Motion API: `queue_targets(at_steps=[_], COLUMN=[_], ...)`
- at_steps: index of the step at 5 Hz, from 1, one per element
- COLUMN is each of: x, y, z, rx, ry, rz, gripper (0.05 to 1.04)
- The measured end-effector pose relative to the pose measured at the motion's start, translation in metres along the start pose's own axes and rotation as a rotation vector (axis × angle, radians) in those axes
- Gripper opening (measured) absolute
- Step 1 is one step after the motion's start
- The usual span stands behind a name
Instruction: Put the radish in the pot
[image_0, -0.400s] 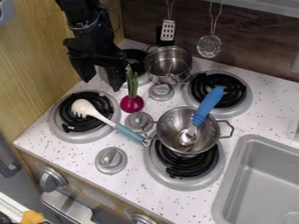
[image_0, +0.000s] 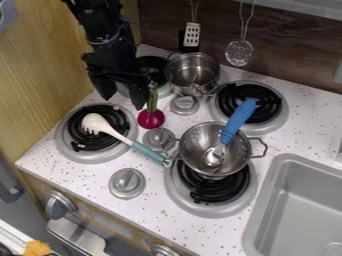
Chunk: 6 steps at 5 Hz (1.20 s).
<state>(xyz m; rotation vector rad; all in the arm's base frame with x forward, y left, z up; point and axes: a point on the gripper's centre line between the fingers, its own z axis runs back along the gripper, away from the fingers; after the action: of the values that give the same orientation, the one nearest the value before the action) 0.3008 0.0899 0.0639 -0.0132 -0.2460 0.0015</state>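
Note:
My gripper (image_0: 123, 101) hangs at the upper left over the stove, its two fingers spread apart with nothing between them. Just right of and below its right finger is the radish (image_0: 151, 118), a dark red bulb on the white stove top, green stem pointing up beside that finger. A metal colander (image_0: 194, 145) with two handles sits on the front right burner, holding a spoon with a blue handle (image_0: 238, 120). A metal pot (image_0: 193, 70) stands at the back, right of the gripper.
A white spaghetti server (image_0: 98, 123) with a teal handle lies over the front left burner (image_0: 81, 135). Silver knobs (image_0: 127, 183) dot the stove top. A grey sink (image_0: 302, 205) is at the right, a wooden wall (image_0: 50, 65) at the left. Two utensils hang at the back.
My gripper has moved a little down and to the right, closer to the radish. The radish, pot, colander and utensils have not moved.

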Motion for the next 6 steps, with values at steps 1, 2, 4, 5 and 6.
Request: queue_targets(at_steps=[1, 2, 4, 5, 6], x=[0.026, 0.05, 0.064, 0.065, 0.059], y=[0.009, 0.013, 0.011, 0.006, 0.006], z=[-0.011, -0.03, -0.056, -0.064, -0.07], rx=[0.022, 0.004, -0.061, -0.08, -0.082], ry=[-0.031, -0.084, -0.094, -0.134, -0.116], rz=[-0.029, -0.09, -0.083, -0.059, -0.038], gripper=[1.0, 1.0, 1.0, 1.0, 0.944])
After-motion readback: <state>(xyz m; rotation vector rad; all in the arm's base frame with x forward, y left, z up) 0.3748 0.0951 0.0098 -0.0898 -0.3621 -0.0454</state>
